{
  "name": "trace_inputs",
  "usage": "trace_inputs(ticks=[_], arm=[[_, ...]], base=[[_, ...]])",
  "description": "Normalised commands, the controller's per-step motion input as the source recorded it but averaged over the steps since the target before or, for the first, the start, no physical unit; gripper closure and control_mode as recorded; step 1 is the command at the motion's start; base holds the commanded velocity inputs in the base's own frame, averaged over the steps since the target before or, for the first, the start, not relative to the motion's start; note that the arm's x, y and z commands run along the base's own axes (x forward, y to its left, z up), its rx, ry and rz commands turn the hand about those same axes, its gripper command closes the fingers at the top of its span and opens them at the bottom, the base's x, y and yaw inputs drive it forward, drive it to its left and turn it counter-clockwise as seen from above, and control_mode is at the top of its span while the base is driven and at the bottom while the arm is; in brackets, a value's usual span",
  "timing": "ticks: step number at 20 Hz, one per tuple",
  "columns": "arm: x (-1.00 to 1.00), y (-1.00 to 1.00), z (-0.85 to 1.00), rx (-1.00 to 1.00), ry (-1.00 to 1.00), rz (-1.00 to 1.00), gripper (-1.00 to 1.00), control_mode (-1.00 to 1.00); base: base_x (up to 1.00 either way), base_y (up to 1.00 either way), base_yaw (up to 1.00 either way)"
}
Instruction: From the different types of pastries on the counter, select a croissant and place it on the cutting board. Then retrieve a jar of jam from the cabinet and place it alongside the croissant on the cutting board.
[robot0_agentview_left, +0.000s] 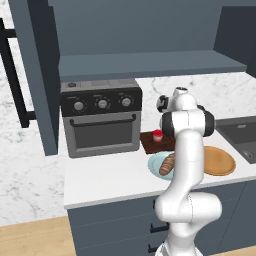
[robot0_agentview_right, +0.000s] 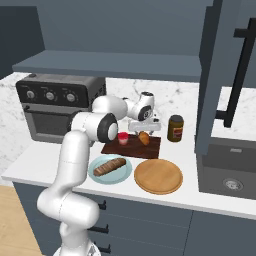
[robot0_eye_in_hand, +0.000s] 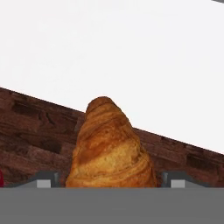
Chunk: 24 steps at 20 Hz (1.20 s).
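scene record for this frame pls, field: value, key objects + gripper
croissant: lying on the cutting board, between the two finger tips
gripper: low over the board, jaws apart either side of the croissant, no clear grip
jar of jam: upright on the board, left of the croissant in the right base view
loaf: on the pale blue plate, in front of the board
tan plate: on the counter, right of the blue plate
dark jar: on the counter, right of the board
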Motion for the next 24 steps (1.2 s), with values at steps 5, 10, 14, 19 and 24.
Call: trace_inputs(ticks=[5, 10, 14, 19, 24], arm=[[0.00, 0.00, 0.00, -0.02, 0.00, 0.00, -1.00, -1.00], [0.00, 0.00, 0.00, -0.02, 0.00, 0.00, -1.00, -1.00], [-0.04, 0.00, 0.19, 0.00, -0.04, 0.00, -1.00, -1.00], [-0.25, -0.05, 0.39, 0.00, -0.16, 0.00, -1.00, -1.00], [-0.64, -0.22, 0.50, 0.00, -0.30, 0.00, -1.00, -1.00]], base=[[0.00, 0.00, 0.00], [0.00, 0.00, 0.00], [0.00, 0.00, 0.00], [0.00, 0.00, 0.00], [0.00, 0.00, 0.00]])
